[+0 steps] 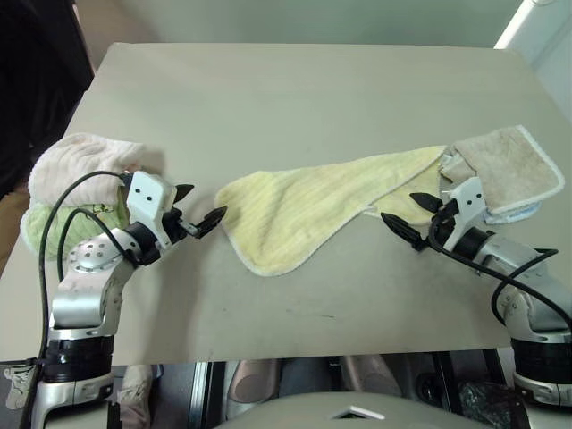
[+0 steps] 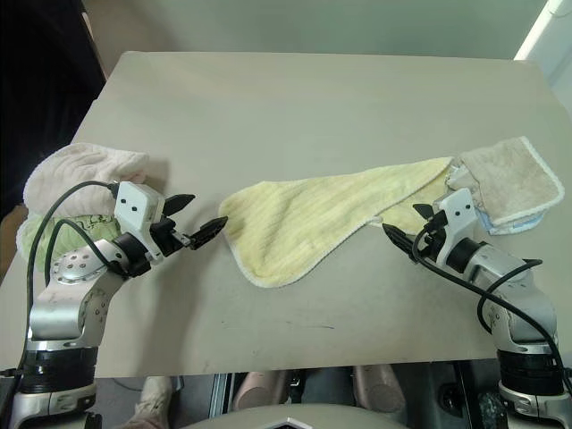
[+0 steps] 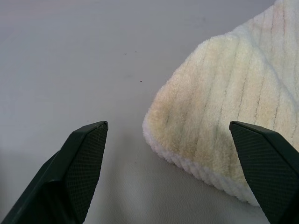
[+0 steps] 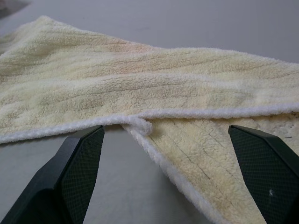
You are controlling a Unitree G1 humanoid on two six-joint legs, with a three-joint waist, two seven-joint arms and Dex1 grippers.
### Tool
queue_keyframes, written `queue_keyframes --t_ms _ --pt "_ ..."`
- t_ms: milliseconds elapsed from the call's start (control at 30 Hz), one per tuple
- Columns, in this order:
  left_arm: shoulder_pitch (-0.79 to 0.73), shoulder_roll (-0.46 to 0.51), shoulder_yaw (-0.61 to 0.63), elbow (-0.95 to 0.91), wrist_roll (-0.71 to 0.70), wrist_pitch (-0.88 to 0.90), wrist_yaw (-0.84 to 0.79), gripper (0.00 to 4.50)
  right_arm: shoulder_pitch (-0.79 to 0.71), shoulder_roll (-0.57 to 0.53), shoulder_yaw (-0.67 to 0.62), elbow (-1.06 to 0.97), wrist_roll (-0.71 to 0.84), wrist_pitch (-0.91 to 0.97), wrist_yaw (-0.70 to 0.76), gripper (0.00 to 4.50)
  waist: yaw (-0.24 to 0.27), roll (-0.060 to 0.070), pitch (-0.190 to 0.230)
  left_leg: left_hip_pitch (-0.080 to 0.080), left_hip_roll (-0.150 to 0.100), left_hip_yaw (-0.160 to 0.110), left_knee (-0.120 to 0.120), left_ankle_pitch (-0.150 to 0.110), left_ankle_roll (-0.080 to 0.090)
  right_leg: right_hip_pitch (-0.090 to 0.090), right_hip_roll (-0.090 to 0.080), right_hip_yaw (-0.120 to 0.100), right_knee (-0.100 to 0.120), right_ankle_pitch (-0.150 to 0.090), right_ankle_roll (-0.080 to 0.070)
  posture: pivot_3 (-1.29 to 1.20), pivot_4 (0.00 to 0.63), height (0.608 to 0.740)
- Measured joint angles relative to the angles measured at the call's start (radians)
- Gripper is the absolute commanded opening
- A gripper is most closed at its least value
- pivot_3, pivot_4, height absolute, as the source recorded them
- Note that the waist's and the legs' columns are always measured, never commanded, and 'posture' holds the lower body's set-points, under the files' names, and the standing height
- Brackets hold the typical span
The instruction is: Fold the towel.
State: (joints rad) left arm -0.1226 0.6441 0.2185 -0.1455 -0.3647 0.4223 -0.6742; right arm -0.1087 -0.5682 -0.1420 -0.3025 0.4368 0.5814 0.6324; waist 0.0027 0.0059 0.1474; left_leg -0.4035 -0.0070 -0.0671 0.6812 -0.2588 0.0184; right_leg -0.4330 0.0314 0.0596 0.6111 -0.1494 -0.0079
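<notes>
The pale yellow ribbed towel (image 1: 299, 210) lies loosely spread across the middle of the table, with one layer lapped over another at its right end (image 4: 187, 154). My left gripper (image 1: 204, 203) is open just off the towel's rounded left corner (image 3: 219, 116), its fingers (image 3: 84, 158) well above the table and holding nothing. On the other side, my right gripper (image 1: 402, 209) is open too and points at the towel's near right hem (image 4: 140, 125). That hem lies between its fingers (image 4: 79, 158), apart from them.
A beige towel with white edging (image 1: 511, 163) lies at the right table edge, on something light blue. Rolled pink (image 1: 76, 161) and light green (image 1: 43, 228) towels sit at the left edge. The tan table (image 1: 295, 89) stretches bare behind the towel.
</notes>
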Motion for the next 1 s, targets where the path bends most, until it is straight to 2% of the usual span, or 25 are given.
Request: queue_keyframes --t_ms 467,767,1000 --pt "-0.012 -0.010 -0.010 -0.008 0.002 0.001 0.000 4.50 0.025 -0.019 -0.020 -0.012 0.001 0.001 0.002 4.48 0.001 0.000 0.000 0.000 0.000 0.000 0.000 0.000 0.000 0.000 0.000 0.000 0.000 0.000 0.000 0.00 0.150 0.740" --pt "-0.093 -0.044 -0.082 0.034 0.017 -0.018 -0.010 4.50 0.026 -0.014 -0.041 -0.027 0.001 0.007 -0.020 4.48 -0.002 0.000 0.000 0.000 0.000 0.000 0.000 0.001 0.000 0.001 0.000 0.000 0.000 0.000 0.002 0.00 0.150 0.740" --pt "-0.082 0.019 -0.115 0.023 0.024 -0.040 -0.097 4.50 0.065 -0.010 -0.048 -0.061 0.002 0.012 -0.038 4.48 -0.002 0.000 0.000 0.000 0.000 0.000 0.000 0.000 0.000 0.001 0.000 0.000 0.000 0.000 0.001 0.00 0.150 0.740"
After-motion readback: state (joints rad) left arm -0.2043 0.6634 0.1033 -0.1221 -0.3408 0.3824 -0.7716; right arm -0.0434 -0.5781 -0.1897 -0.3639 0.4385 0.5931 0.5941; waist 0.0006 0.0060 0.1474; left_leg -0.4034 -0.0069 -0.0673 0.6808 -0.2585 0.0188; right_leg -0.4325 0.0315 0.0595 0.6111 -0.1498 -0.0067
